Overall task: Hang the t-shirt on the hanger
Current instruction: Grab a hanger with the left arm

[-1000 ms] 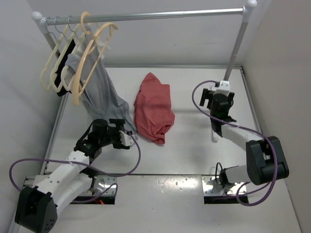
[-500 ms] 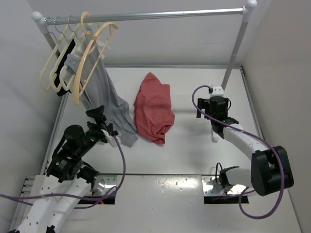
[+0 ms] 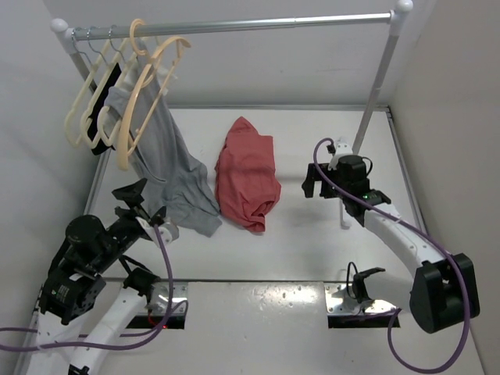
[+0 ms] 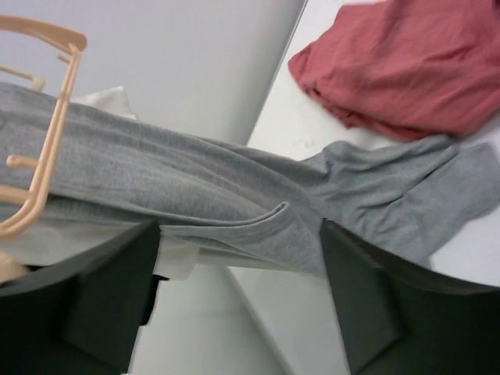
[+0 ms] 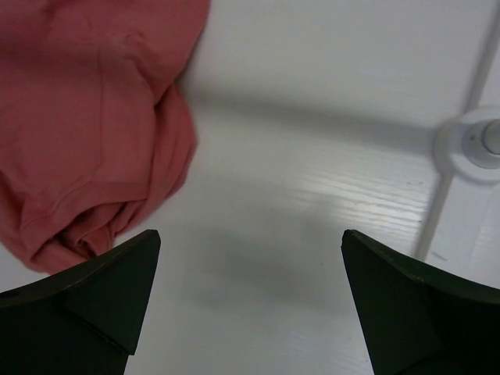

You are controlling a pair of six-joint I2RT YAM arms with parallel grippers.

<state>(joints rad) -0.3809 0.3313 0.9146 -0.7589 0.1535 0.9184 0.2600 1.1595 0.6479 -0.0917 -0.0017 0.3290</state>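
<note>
T-shirt point(image 3: 248, 176) lies crumpled on the tabletop point(image 3: 297, 234) near its middle, not on any hanger. We note the tan-orange hanger point(image 3: 160, 51) hooked on the rail point(image 3: 258, 23) at its left end, well apart from the t-shirt, beside cream hangers point(image 3: 82, 109). A grey garment point(image 3: 168, 168) hangs among them, and we cannot tell which one carries it. Its hem trails onto the tabletop just beside the t-shirt.

Left claw point(image 3: 139, 201) is raised near the grey hem, fingers spread wide and holding nothing; its wrist view looks along the grey cloth. Right claw point(image 3: 312, 183) hovers just right of the t-shirt over bare tabletop, fingers likewise spread and empty, with the rack's foot point(image 5: 484, 141) near.
</note>
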